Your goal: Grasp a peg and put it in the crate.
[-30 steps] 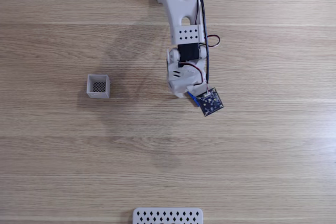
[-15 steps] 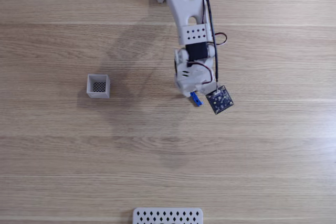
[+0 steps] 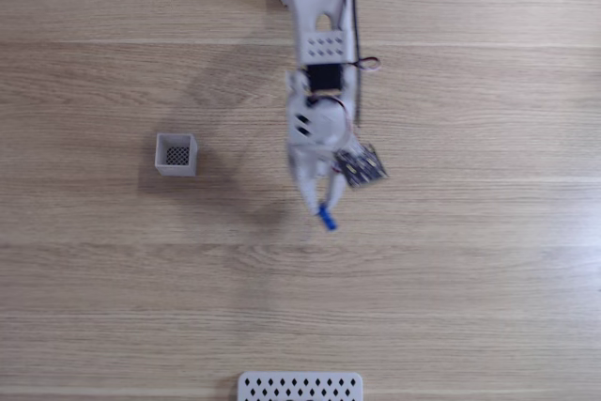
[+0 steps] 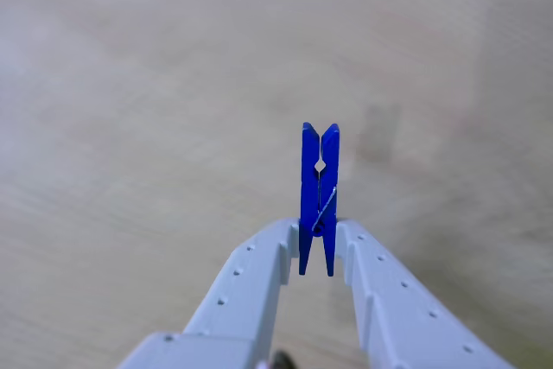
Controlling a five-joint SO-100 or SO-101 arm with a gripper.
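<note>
Claw (image 4: 318, 244) is pinching the peg (image 4: 319, 196) by its lower end, so most of the peg sticks out forward beyond the tips, lifted off the surface (image 3: 451, 269). Crate (image 3: 176, 154) stands well apart, to the claw's left in the fixed view.

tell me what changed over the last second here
In the fixed view the gripper swung from pointing lower right to pointing down the picture, slightly toward the right, carrying the peg with it. The blur suggests it is mid-motion. In the other view the peg is clamped between the fingers. The crate and the perforated panel stayed put.
</note>
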